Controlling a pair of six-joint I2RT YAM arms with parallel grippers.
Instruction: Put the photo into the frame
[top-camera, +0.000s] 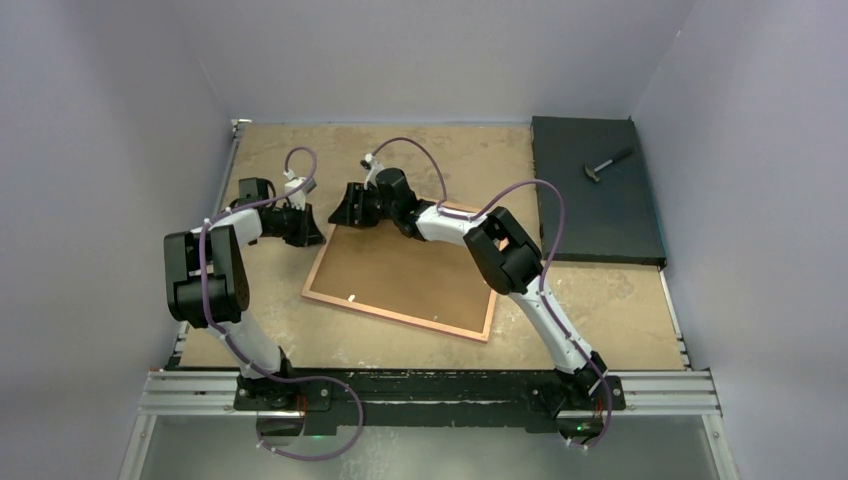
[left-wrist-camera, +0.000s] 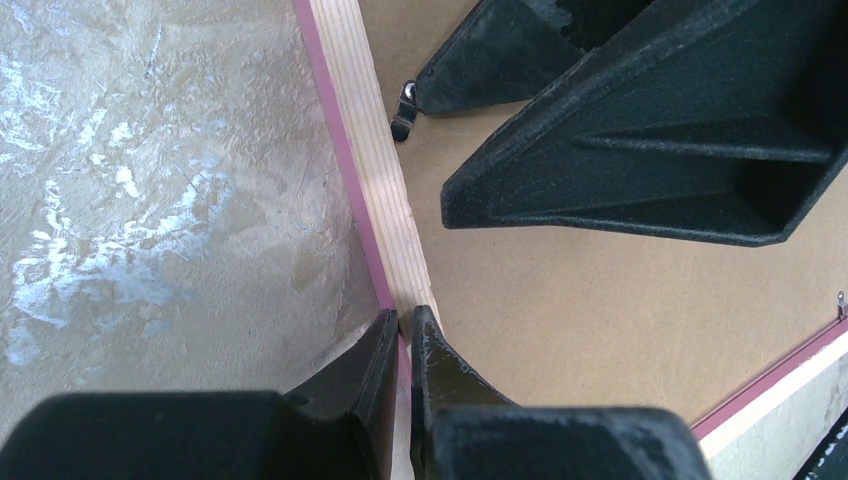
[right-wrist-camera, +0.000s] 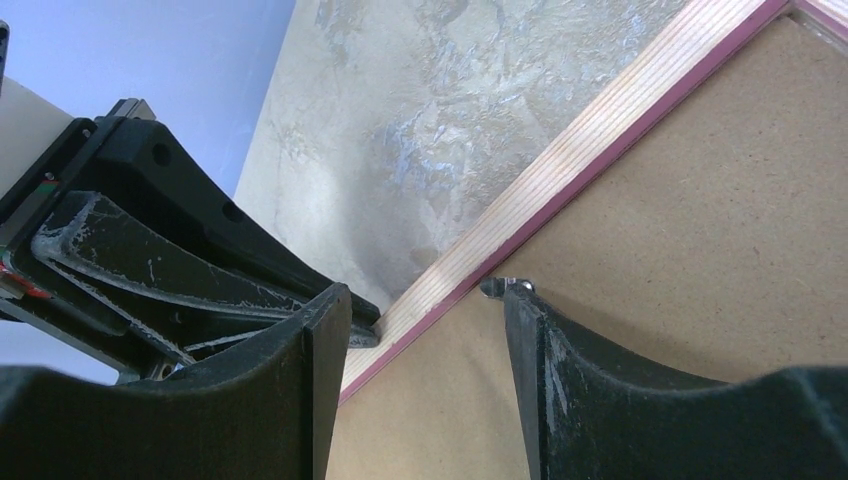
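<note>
L tool (left-wrist-camera: 400, 335) clenched, tips at the frame (left-wrist-camera: 375, 170) rim, midway along left side; can't tell if it's pinching. R tool (right-wrist-camera: 425, 293) released, jaws apart by a metal clip (right-wrist-camera: 505, 287) just inside that rim. Frame lies back-up on tabletop (top-camera: 450, 150), backing board (top-camera: 400, 275) seated in it. Looks like the closing-up step: next, swing clip over board w/o shifting frame. Photo not visible, prob. under board.
</note>
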